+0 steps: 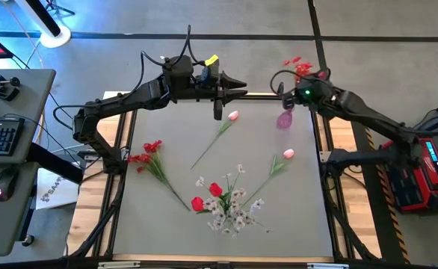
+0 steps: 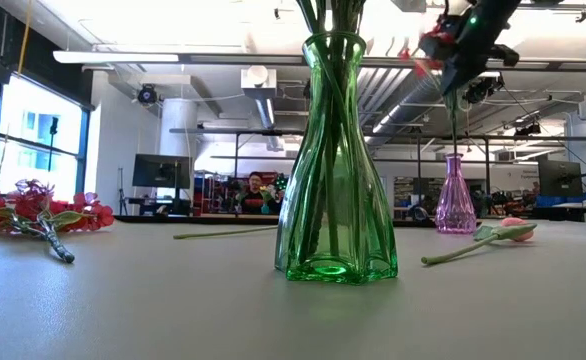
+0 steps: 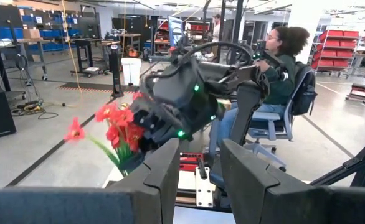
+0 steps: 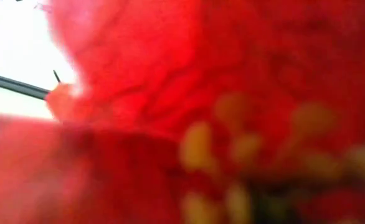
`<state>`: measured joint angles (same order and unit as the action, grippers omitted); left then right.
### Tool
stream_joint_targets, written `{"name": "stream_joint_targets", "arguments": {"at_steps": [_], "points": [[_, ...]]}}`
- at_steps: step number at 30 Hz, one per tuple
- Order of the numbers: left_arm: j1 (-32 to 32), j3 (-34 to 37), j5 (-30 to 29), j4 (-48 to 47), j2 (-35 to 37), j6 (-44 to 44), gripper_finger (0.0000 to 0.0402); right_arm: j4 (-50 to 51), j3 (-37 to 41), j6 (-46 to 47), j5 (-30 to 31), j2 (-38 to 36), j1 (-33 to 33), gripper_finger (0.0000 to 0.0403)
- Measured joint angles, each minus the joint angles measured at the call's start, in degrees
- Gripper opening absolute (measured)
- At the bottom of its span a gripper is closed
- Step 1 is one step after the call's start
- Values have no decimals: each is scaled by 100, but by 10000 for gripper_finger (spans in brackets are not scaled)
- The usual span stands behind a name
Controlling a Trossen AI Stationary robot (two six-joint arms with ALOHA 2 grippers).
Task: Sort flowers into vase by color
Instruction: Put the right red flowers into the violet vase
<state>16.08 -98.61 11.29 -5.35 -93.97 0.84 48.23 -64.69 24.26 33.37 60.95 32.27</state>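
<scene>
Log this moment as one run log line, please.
right gripper: holding red blossom cluster above pink vase | left gripper: idle at far edge, nothing seen held | green vase: holds stems

Right claw (image 1: 287, 99): dark, with a green light; red blossoms (image 1: 300, 67) with yellow centres just beside it, a translucent pink vase (image 1: 284, 119) below it. Left claw (image 1: 238, 84): dark, a yellow tag (image 1: 211, 60) behind it, a pink tulip (image 1: 233, 115) on a green stem near its tip. Bench (image 1: 167, 224): plain grey, wood-coloured edges. Farther from both claws: red cluster (image 1: 148, 152), second pink tulip (image 1: 288, 154), red tulips (image 1: 206, 196) among white sprays (image 1: 234, 213). Green glass vase (image 2: 335, 160), ribbed.
</scene>
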Motion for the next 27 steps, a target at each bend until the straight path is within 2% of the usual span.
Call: {"name": "stream_joint_targets", "arguments": {"at_steps": [4, 12, 16, 23, 27], "points": [[0, 0, 2, 0, 0, 0, 102, -74, 87, 404, 32, 217, 1, 58], [0, 0, 1, 0, 0, 0, 102, -659, 1005, 1038, -458, 255, 1, 142], [0, 0, 2, 0, 0, 0, 102, -764, 1230, 1087, -477, 253, 1, 183], [0, 0, 2, 0, 0, 0, 102, -711, 1088, 1037, -486, 240, 1, 221], [0, 0, 1, 0, 0, 0, 102, -152, 705, 1032, -760, 238, 1, 228]]}}
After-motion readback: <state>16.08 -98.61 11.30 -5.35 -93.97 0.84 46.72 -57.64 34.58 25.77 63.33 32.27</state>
